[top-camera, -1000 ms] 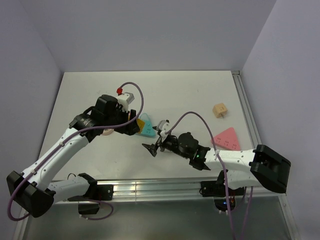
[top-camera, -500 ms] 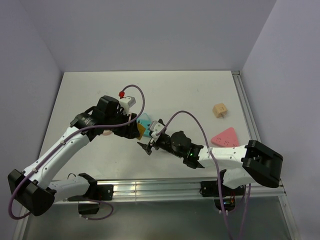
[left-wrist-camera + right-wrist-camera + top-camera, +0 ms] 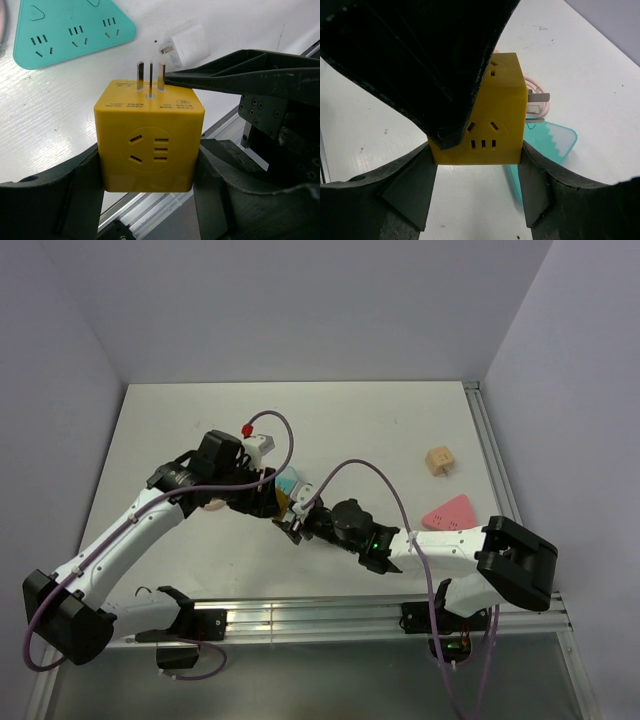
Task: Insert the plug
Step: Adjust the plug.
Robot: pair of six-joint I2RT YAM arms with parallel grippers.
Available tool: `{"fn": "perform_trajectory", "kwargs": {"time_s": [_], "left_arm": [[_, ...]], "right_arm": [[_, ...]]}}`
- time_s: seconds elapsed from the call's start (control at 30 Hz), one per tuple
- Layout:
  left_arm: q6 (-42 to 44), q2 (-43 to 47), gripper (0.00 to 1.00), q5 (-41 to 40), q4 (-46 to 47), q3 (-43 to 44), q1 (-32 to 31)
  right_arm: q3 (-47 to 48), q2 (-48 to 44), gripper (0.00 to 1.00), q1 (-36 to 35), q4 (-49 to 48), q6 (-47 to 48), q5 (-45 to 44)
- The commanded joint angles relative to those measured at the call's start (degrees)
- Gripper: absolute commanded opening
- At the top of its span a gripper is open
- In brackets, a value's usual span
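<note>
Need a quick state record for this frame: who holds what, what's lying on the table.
left hand: shut on yellow cube adapter, three prongs on one face
right hand: fingers against two sides of the same cube
on table: teal triangular power strip; white plug; pink triangular power strip; beige cube

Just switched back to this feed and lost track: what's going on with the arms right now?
The left gripper holds a yellow plastic socket cube with three metal prongs above the white table. The right gripper has a finger on each side of that same cube; whether it grips yet is unclear. The small pale pronged plastic plug lies untouched on the table, near a teal triangular power strip.
</note>
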State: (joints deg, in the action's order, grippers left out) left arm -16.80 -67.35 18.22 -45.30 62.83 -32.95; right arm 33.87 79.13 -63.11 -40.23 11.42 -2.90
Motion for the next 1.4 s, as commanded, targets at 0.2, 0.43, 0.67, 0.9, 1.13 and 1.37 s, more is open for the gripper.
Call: {"fn": "perform_trajectory", "kwargs": {"time_s": [0.2,0.43,0.67,0.9,1.13,1.37], "left_arm": [[-3.9,3.9,0.31,1.7,10.1,-1.4,-0.3],[-6.8,6.7,0.48,0.3,16.3,-4.6,-0.3],[-10.9,15.1,0.87,-2.6,29.9,-14.5,-0.4],[-14.7,21.0,0.9,-9.7,39.9,-21.8,-0.4],[-16.4,21.6,0.86,-14.2,44.3,-26.2,-1.1],[-15.5,19.4,0.86,-18.0,44.8,-27.1,-5.2]], "right_arm": [[-1.1,-2.7,0.35,-0.3,-8.0,-7.9,-0.8],[-1.9,-3.3,0.32,-0.3,-10.0,-14.0,-2.9],[-2.4,-2.3,0.26,-0.3,-13.9,-25.7,-6.6],[-0.2,-2.3,0.24,-0.4,-10.8,-30.7,-10.7],[-0.7,-1.9,0.24,-0.3,-11.4,-35.2,-13.5],[1.5,-0.6,0.24,-0.6,-8.6,-36.6,-15.7]]}}
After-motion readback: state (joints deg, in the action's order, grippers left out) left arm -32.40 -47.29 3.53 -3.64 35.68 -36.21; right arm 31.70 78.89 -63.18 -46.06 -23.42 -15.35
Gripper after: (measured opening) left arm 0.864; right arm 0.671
